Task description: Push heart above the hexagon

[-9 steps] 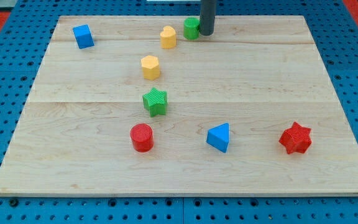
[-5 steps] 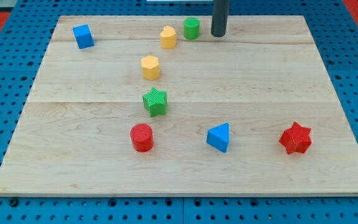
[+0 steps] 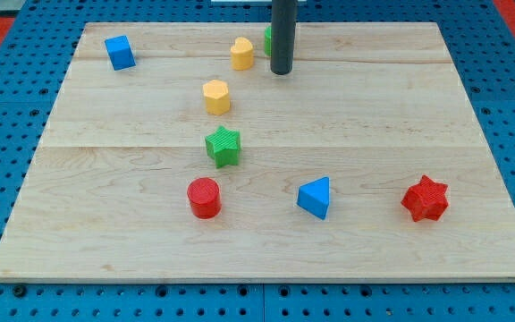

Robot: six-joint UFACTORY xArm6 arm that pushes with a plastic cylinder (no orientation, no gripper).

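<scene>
Yellow shows twice on the pale wooden worktop [image 3: 401, 107]: one yellow heart [image 3: 241, 53] and one yellow hexagon [image 3: 215, 96]. Green also shows twice, as one green star [image 3: 223, 146] and one green block [image 3: 267, 38] that is mostly hidden, so its shape cannot be made out. Red counts two, a red cylinder [image 3: 204, 197] and a red star [image 3: 425, 199]; blue counts two, a blue cube [image 3: 120, 52] at the far left and a blue triangle [image 3: 315, 197] near the front. The heart stands upright at the far edge, its notch on top, just right of and beyond the hexagon, apart from it. The dark rod [image 3: 282, 31] drops straight down; my tip [image 3: 282, 72] rests just right of the heart, in front of the green block. No jaws exist here, only the rod
</scene>
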